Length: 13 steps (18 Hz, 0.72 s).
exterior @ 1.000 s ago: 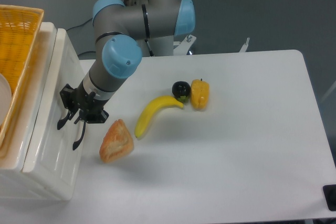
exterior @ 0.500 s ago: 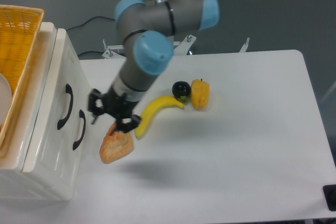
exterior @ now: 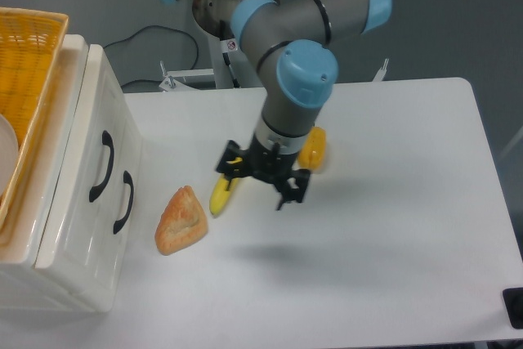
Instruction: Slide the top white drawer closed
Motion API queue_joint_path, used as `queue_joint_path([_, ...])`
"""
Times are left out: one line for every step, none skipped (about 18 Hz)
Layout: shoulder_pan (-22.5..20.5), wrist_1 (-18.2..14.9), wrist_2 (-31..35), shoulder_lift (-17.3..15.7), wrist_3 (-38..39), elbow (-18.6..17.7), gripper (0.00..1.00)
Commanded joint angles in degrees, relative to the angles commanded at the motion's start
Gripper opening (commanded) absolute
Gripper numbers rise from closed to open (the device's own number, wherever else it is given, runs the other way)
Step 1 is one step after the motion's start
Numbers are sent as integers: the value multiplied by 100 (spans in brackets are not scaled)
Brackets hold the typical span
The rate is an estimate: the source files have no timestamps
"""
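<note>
The top white drawer [exterior: 88, 124] is on the left, its ridged front level with the lower drawer front [exterior: 108, 244]. Its black curved handle [exterior: 102, 162] is uncovered, and so is the lower handle [exterior: 124, 200]. My gripper [exterior: 258, 189] hangs over the middle of the table, well to the right of the drawers. It is open and empty, with its jaws spread above the upper end of a banana [exterior: 219, 199]. It touches nothing.
A yellow woven basket [exterior: 24, 71] sits on top of the drawer unit. A piece of bread [exterior: 181, 218] lies near the drawer fronts. A yellow pepper [exterior: 314, 147] lies behind the gripper. A dark object [exterior: 515, 306] is at the table's front right corner.
My gripper has left the drawer handles and swung right, past the bread, to above the banana. The drawer fronts look unchanged.
</note>
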State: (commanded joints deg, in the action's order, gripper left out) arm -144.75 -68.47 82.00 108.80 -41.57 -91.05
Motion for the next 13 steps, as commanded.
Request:
queue_joint_path([-79, 0, 9, 36, -26, 0, 100])
queue_joint_path([-141, 9, 9, 71, -122, 9, 100])
queue_joint_path([-255, 9, 18, 97, -306, 44, 100])
queue_joint_path([-386, 9, 18, 123, -560, 70, 100])
queue_joint_path([-527, 9, 18, 124, -850, 70, 100])
queue_joint_path([-667, 0, 18, 141, -1166, 70, 100])
queue_joint_path([-808, 0, 27, 176, -1473, 70, 100])
queue_joint_path([-940, 9, 44, 229, -1798, 79, 100])
queue_joint_path([-1011, 17, 192, 273, -2158, 97, 100])
queue_joint_path([-1055, 87, 455, 351, -2536, 123, 100])
queue_joint_path([-1090, 149, 692, 431, -2845, 158, 100])
queue_joint_path([-1143, 236, 816, 501, -3048, 202, 100])
queue_joint_path([-1204, 333, 826, 554, -3137, 211, 100])
